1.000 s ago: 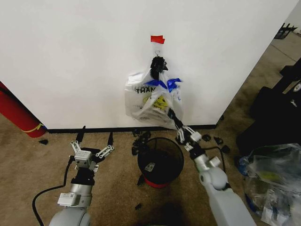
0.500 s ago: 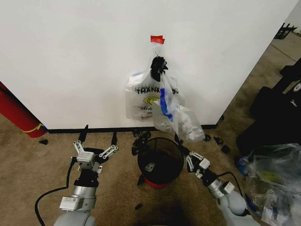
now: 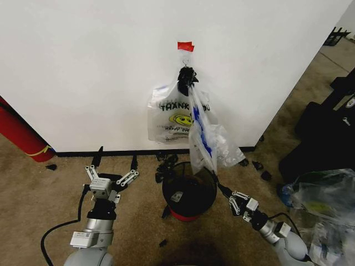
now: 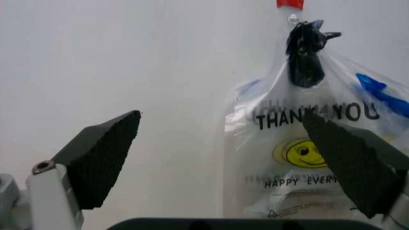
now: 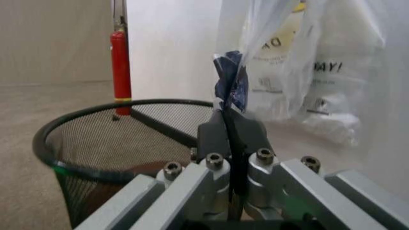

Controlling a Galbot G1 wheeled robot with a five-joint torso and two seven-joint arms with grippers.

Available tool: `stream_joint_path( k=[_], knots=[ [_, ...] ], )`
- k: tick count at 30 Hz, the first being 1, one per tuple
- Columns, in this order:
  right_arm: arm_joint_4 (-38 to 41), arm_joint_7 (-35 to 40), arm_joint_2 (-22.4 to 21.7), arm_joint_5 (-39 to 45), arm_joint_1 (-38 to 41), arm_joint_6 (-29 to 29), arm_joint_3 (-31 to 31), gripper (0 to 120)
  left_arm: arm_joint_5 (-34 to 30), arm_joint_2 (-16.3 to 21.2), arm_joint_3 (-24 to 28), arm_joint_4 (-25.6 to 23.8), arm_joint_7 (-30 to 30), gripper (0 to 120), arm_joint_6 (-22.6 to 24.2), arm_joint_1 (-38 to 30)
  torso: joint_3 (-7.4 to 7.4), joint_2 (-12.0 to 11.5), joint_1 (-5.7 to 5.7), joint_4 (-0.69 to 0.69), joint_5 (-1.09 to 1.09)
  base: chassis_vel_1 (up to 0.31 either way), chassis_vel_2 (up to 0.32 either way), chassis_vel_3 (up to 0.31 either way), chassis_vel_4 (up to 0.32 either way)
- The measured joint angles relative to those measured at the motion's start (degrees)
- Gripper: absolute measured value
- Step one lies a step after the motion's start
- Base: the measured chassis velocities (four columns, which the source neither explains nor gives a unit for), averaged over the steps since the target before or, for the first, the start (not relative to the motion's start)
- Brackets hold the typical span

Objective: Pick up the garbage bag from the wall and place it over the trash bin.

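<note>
The right gripper (image 3: 227, 194), clenched on the garbage bag's (image 3: 206, 139) lower corner, holds it slanting from the wall hook (image 3: 186, 55) toward the trash bin (image 3: 189, 191); the released left gripper (image 3: 113, 164) waits farther off.

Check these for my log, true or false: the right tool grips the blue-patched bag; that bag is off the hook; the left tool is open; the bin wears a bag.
1. The right tool is shut on the garbage bag. True.
2. The bag is off the hook. False: its top hangs there, on the wall.
3. The left tool is open. True.
4. The trash bin wears a bag. False: its rim is bare.
</note>
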Motion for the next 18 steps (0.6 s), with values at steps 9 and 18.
stream_joint_path(
  k=[9, 18],
  knots=[
    [-5.35, -6.84, 0.42, 2.42, 2.48, -0.38, 3.12, 0, 0.59, -0.42, 0.22, 0.99, 0.02, 100, 0.0, -0.24, 0.0, 0.0, 0.0, 0.0, 0.0, 0.0, 0.0, 0.0, 0.0],
    [-3.74, -2.15, 1.13, 7.31, 1.86, 1.93, 0.57, 0, 0.86, -0.68, 0.4, 0.7, 0.02, 100, -0.16, 0.28, 0.0, 0.0, 0.0, -0.01, -0.01, 0.0, 0.0, 0.0, 0.0]
  ],
)
